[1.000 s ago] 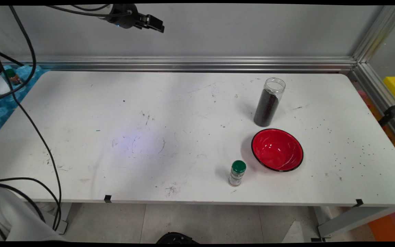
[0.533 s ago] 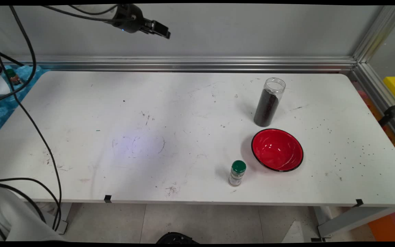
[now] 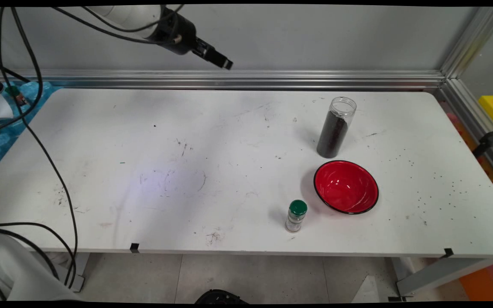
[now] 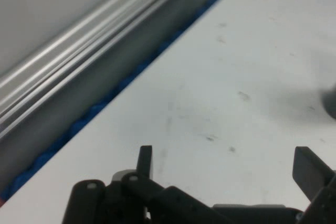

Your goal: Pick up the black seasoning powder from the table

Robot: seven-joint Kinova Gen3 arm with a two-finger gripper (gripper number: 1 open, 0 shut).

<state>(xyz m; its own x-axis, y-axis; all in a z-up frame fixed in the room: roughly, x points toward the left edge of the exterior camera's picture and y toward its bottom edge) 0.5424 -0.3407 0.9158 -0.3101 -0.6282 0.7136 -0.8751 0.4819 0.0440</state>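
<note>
Here, in the main view, the pincer (image 3: pixel 225 64) hangs high above the worktop's (image 3: pixel 152 141) far side, well apart from the jar (image 3: pixel 335 127), red bowl (image 3: pixel 346 187) and green-capped bottle (image 3: pixel 296 216). In the hand view, the pincer (image 4: pixel 226 163) is spread and holds nothing, over bare worktop (image 4: pixel 236 77).

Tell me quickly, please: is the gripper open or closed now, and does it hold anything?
Gripper: open, holding nothing, raised above the table.
</note>
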